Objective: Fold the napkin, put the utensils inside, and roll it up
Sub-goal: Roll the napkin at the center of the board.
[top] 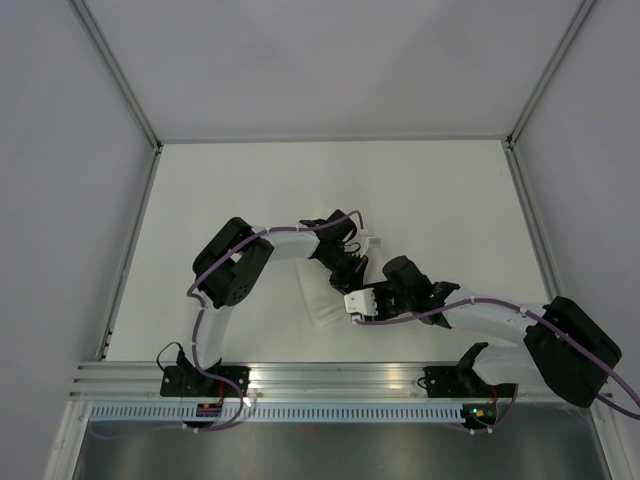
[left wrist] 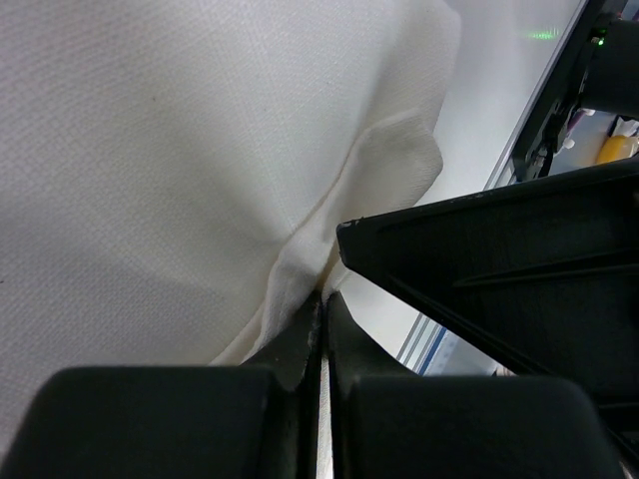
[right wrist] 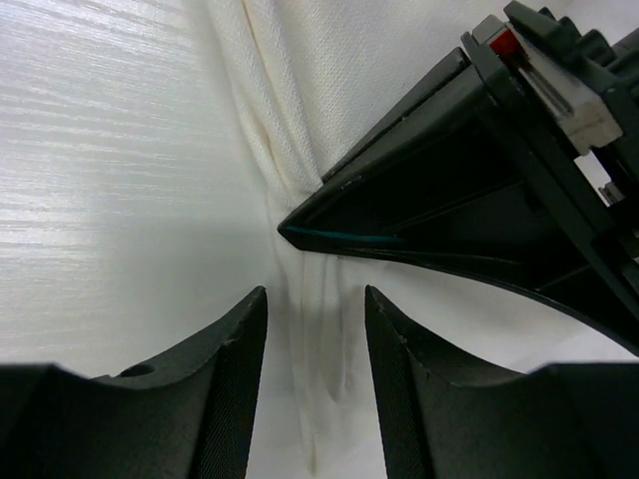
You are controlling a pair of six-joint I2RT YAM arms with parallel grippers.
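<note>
Off-white table, walled enclosure around it. Left arm reaches right from its elbow and right arm reaches left. Both wrists meet near table middle, slightly toward the near edge.

The napkin lies on the table right under both wrists, folded into a mostly flat white piece, mostly covered by the arms in top view. Creases and a raised ridge show in the wrist views.

Left gripper: fingers pressed together, pinching a fold of the napkin, with cloth pulled up into a peak at the tips.

Right gripper: fingers apart and low over the napkin, a wrinkled ridge of cloth running between them; can't tell if the pads touch it. Its tips sit just beside the left gripper's tip, which points in from the upper right of the right wrist view.
</note>
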